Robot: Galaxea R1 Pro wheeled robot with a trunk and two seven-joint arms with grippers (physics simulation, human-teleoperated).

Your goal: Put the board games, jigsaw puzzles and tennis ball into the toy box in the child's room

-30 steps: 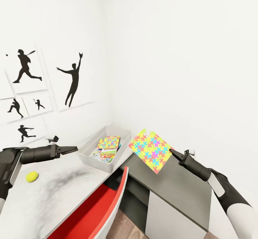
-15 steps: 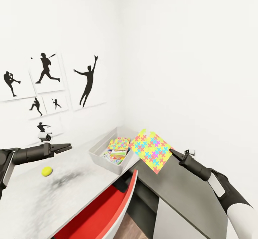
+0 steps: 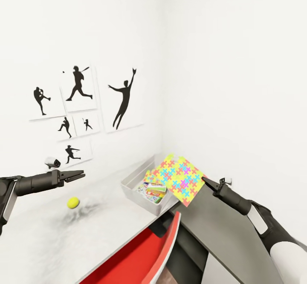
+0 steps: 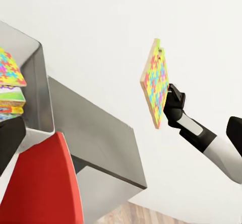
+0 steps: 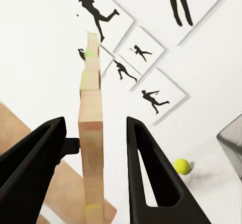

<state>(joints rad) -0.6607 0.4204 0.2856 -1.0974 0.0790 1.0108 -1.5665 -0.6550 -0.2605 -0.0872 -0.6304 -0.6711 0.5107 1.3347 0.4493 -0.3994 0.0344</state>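
Right gripper (image 3: 205, 181) is clamped on the jigsaw puzzle (image 3: 179, 179), carried just short of the toy box (image 3: 135, 189); next, lower and release, while left gripper (image 3: 79, 174), fingers apart, hovers idle, away from the tennis ball (image 3: 73, 202).

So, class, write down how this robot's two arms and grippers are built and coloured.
Both arms are matt black with rounded white segments nearer the body. The left gripper ends in two slim, pointed black fingers, with a small white-and-black block on top of the wrist. The right gripper has the same tapered black fingers, broad and wedge-shaped up close. No cables show.
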